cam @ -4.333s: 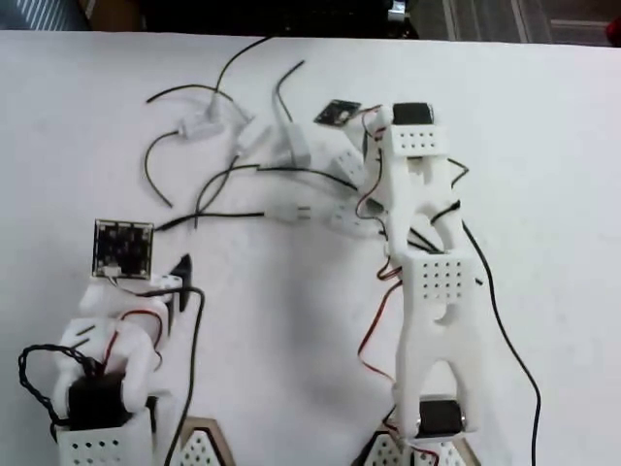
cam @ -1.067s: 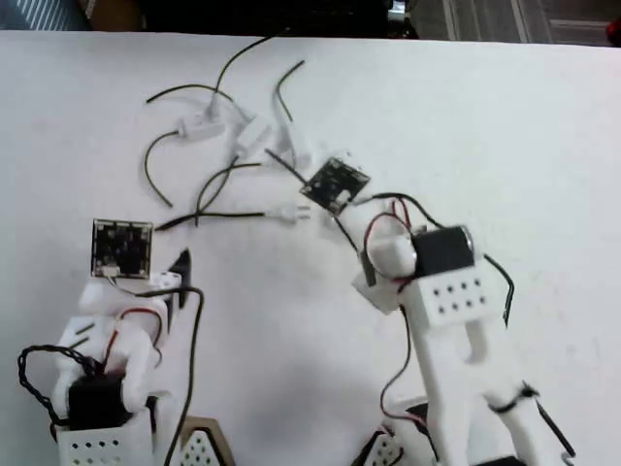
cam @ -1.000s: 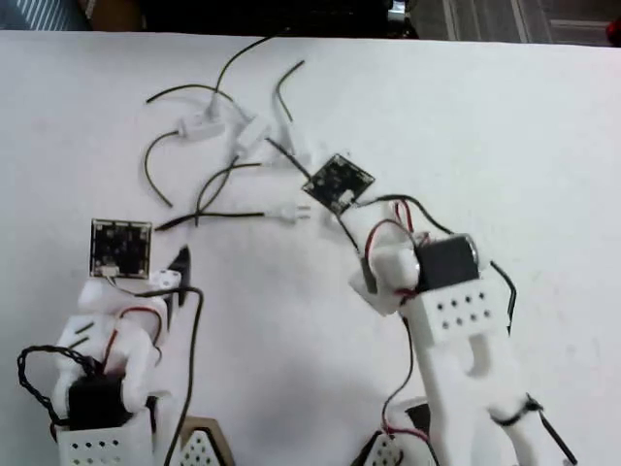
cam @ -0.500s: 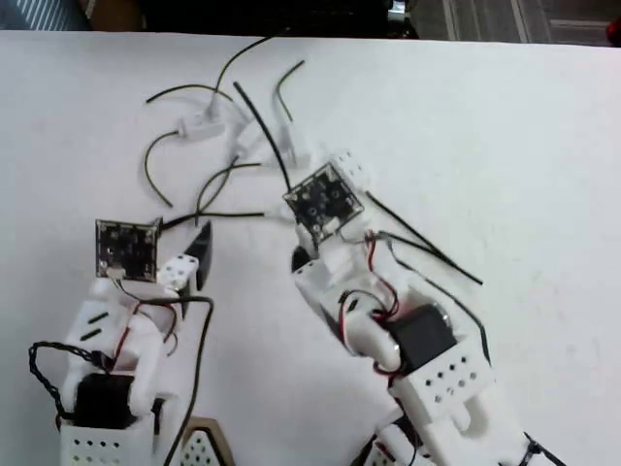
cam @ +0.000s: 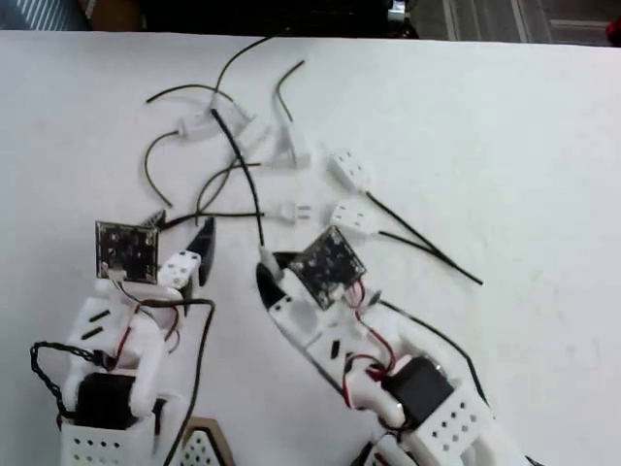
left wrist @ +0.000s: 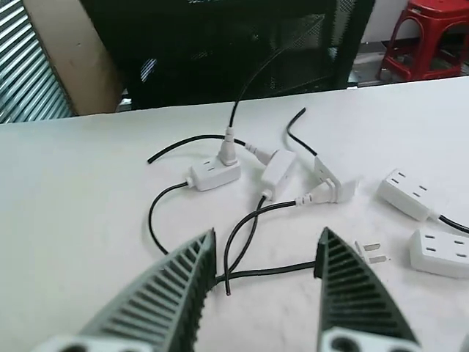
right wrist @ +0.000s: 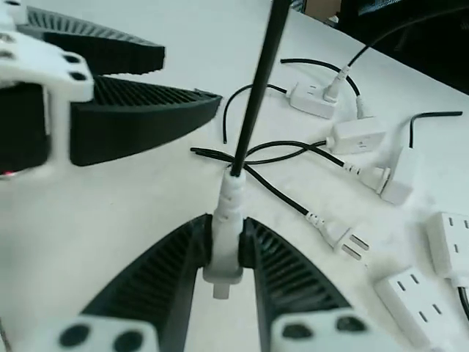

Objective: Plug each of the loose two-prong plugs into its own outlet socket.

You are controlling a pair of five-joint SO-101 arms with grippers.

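My right gripper (right wrist: 223,253) is shut on a white two-prong plug (right wrist: 226,220), whose black cord (cam: 238,165) runs back toward the far cable cluster. In the high view this gripper (cam: 267,274) sits at the table's front middle. My left gripper (left wrist: 265,246) stands open just to its left (cam: 182,238), with nothing between its fingers. A second loose plug (cam: 291,211) lies flat on the table ahead of both grippers. Two free white outlet sockets (cam: 349,170) (cam: 351,217) lie to the right of that plug, each on a black cord.
Farther back lie a white socket (left wrist: 212,174) with a plug seated in it, two more white connector blocks (left wrist: 277,167) (left wrist: 330,189), and several looping black cords (cam: 170,146). The far table edge borders dark furniture. Bare white table lies to the right.
My right arm has pulled back from the far cable cluster to the front left, carrying the plug and dragging its cord. The two sockets it covered now show. My left gripper shifted slightly right.
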